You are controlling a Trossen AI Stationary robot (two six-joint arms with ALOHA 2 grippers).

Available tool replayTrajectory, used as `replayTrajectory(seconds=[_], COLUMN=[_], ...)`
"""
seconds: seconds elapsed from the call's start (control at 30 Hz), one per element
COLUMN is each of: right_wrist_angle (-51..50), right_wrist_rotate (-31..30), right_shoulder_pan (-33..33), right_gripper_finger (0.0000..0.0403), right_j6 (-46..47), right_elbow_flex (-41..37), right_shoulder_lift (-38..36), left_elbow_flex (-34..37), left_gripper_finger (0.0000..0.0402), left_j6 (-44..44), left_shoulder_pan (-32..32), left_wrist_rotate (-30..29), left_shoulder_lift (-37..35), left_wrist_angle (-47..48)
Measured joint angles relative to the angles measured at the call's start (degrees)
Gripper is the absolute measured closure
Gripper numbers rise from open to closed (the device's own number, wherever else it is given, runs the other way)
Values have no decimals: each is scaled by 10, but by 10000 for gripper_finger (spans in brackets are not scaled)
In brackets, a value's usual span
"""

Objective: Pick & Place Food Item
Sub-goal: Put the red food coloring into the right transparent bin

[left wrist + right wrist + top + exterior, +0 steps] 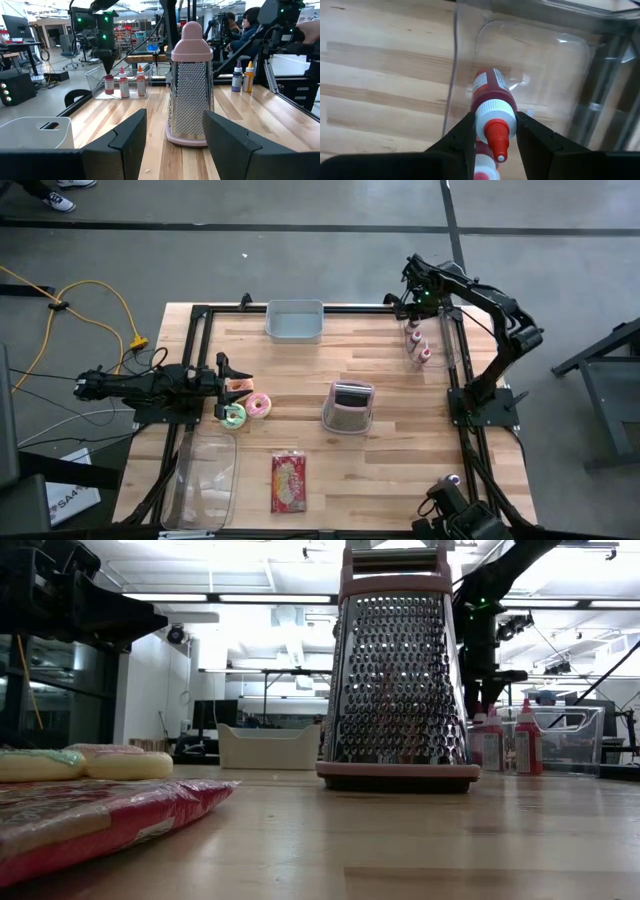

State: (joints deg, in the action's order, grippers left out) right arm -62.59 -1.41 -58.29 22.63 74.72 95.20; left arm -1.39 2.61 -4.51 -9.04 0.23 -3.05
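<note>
While the right end effector [492,131] is clamped on a red sauce bottle [490,102] over the clear bin [535,60] at 2 o'clock on the table [400,470], pick looks done, placing still left. Bottle sits right between the fingers, cap toward the wrist. Left end effector [233,372] waits partly open and empty at 9 o'clock, donuts [247,409] just beside it at 5 o'clock.

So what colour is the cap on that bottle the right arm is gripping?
White cap with a red nozzle; right wrist view shows it best.
</note>
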Motion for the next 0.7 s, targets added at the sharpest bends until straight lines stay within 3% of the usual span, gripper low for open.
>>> replayTrajectory(seconds=[0.47, 0.7], right_wrist_angle=[6, 7], right_wrist_rotate=[1, 2], right_shoulder_pan=[0, 0], right_gripper_finger=[293, 263], right_j6=[11, 2], right_elbow_flex=[1, 0], right_shoulder_lift=[31, 33], left_elbow_flex=[0, 0], left_gripper_finger=[214, 214], left_j6=[0, 0], left_shoulder_pan=[0, 0], left_wrist_rotate=[0, 0], left_shoulder_lift=[0, 0], left_wrist_angle=[0, 0])
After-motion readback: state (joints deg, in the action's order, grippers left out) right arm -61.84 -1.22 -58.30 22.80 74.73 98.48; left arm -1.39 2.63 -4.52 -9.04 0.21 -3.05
